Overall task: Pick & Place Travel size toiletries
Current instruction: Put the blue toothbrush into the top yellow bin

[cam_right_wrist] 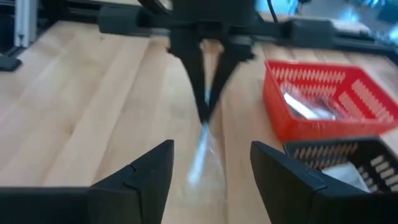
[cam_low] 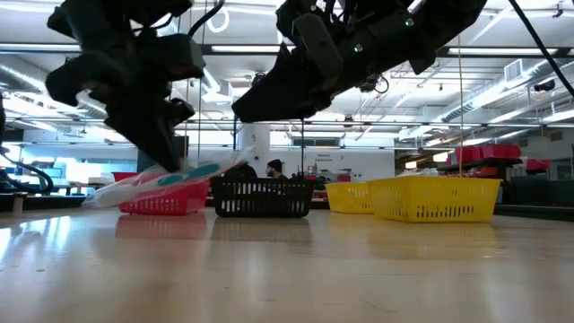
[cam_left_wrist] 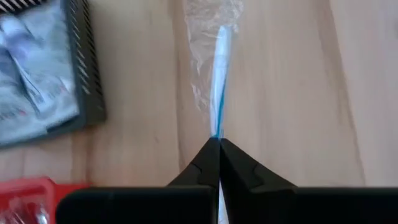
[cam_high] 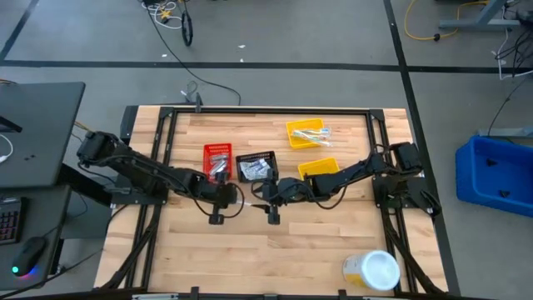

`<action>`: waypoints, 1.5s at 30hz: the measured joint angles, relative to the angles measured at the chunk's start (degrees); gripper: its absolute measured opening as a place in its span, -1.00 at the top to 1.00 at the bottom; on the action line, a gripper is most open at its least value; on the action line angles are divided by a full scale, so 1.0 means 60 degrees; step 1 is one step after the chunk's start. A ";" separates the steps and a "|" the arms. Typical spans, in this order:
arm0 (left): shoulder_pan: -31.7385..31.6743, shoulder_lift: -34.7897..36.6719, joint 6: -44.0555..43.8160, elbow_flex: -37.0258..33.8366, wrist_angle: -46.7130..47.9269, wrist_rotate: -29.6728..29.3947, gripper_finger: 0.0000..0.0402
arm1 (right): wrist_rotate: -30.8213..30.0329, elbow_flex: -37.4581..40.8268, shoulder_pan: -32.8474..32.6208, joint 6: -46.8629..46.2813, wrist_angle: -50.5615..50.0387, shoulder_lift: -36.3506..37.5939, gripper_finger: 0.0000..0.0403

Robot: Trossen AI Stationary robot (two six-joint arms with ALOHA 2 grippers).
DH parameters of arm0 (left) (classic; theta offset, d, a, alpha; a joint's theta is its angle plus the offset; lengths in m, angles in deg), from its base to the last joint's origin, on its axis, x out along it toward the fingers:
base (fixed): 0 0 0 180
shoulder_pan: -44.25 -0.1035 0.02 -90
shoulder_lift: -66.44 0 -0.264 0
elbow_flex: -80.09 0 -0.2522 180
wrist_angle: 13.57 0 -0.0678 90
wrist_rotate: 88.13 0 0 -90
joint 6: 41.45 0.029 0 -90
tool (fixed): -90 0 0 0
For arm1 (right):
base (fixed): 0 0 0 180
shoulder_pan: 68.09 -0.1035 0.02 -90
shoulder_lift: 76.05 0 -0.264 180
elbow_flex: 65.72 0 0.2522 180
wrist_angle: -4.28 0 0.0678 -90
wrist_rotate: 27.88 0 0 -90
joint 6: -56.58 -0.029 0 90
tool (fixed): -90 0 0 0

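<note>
L gripper (cam_left_wrist: 219,144) fingers pinched together; R gripper (cam_right_wrist: 211,163) spread wide, facing it.

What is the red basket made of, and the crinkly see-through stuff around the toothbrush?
The red basket looks like hard plastic: shiny, with moulded lattice walls. The wrapper round the toothbrush looks like thin clear plastic film, wrinkled and glinting. The left gripper pinches its end.

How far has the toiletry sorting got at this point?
Done: sachets already lie in the red bin and black bin, and items in the far yellow bin. In hand: the left gripper is shut on a wrapped toothbrush above the table; the right gripper faces it, jaws open. Left: binning that toothbrush.
</note>
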 joint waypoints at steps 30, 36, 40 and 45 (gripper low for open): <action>-0.0325 0.0013 0.0353 0.0153 -0.1995 0.0017 0.99 | 0.0004 0.0000 0.0156 0.0117 -0.0514 0.0000 -0.25; -0.0325 0.0021 0.0518 0.0156 -0.2130 0.0017 1.00 | 0.0008 0.0000 0.0267 0.0117 -0.0954 0.0000 -0.12; -0.0325 0.0021 0.0527 0.0156 -0.2133 0.0013 1.00 | 0.0232 0.0000 0.0271 0.0149 -0.0567 0.0000 -0.02; -0.0325 0.0021 0.0542 0.0156 -0.2183 -0.0130 1.00 | 0.0751 0.0000 0.0311 0.0149 -0.0475 0.0000 0.11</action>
